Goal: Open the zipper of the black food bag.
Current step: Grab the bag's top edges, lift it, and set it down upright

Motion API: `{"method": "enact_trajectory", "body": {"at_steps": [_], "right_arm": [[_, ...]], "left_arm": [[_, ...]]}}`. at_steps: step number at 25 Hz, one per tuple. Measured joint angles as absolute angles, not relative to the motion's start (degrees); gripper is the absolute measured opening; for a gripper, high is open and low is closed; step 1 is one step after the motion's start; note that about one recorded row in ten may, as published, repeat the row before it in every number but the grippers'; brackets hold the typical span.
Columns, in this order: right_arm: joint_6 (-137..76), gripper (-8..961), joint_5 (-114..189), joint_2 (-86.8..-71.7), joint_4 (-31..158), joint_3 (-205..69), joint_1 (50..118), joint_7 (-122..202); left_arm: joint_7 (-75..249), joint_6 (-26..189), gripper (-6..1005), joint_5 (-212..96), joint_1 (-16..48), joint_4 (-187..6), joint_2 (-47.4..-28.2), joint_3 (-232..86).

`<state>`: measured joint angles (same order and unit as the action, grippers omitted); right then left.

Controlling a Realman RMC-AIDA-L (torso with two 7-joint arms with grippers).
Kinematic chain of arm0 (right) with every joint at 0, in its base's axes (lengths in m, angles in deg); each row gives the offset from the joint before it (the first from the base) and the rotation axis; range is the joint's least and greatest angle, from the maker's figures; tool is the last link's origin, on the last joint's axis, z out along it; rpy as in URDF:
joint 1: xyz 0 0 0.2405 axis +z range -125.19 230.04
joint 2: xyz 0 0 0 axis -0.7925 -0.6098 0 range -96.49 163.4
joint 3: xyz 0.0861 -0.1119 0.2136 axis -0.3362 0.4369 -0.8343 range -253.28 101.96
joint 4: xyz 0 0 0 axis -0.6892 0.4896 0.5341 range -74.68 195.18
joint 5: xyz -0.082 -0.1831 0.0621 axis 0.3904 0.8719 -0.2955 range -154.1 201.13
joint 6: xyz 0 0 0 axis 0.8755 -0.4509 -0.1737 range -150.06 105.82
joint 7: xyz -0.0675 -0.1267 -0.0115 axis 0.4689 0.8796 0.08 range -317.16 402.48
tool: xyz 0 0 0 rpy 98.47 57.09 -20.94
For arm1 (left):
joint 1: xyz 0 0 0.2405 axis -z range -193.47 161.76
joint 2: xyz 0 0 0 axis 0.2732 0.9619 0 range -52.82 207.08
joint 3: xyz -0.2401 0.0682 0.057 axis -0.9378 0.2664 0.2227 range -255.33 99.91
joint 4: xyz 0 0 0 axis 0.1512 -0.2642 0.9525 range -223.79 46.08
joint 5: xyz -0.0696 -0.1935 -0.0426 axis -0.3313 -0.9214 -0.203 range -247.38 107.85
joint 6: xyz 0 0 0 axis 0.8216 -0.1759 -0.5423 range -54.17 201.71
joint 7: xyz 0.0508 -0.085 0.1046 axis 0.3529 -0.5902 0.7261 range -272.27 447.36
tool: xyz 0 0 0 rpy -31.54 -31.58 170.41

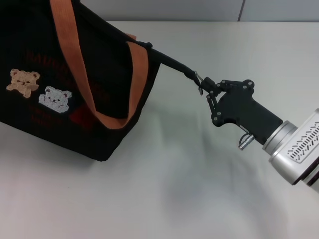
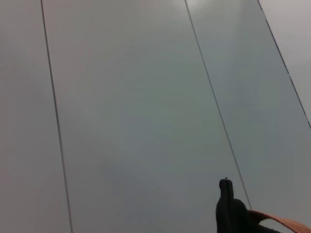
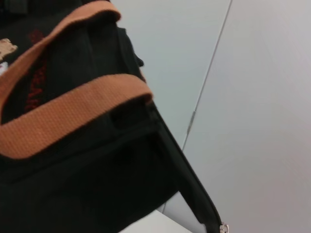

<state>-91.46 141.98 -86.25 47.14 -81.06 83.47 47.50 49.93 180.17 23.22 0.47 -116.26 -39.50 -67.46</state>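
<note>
The black food bag (image 1: pixel 60 119) stands on the left of the table, with tan and white bear patches (image 1: pixel 22 79) on its front. Its zipper (image 1: pixel 172 62) runs off the bag's upper right corner as a taut black strip ending in a small metal pull (image 1: pixel 199 82). My right gripper (image 1: pixel 208 89) is shut on that end, to the right of the bag. The right wrist view shows the bag (image 3: pixel 97 194), an orange-brown handle (image 3: pixel 73 111) and the zipper strip (image 3: pixel 194 194). One handle (image 1: pixel 65 30) rises out of the top of the head view. The left wrist view shows a dark shape (image 2: pixel 228 208) beside an orange strap (image 2: pixel 286 224) only at its bottom edge.
The white table (image 1: pixel 174 174) stretches in front of and to the right of the bag. Grey wall panels (image 1: pixel 199 10) stand behind it and fill the left wrist view (image 2: pixel 136 107). My right arm's silver wrist (image 1: pixel 299 149) comes in from the lower right.
</note>
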Motion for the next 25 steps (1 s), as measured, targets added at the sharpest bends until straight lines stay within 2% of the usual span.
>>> {"method": "enact_trajectory", "body": {"at_steps": [25], "right_arm": [[-91.47,0,141.99,-86.29,47.78,-83.31,82.17,47.22]], "left_arm": [[50.46,179.33,74,23.22,-0.47,-115.96,-38.95,-68.31]]}}
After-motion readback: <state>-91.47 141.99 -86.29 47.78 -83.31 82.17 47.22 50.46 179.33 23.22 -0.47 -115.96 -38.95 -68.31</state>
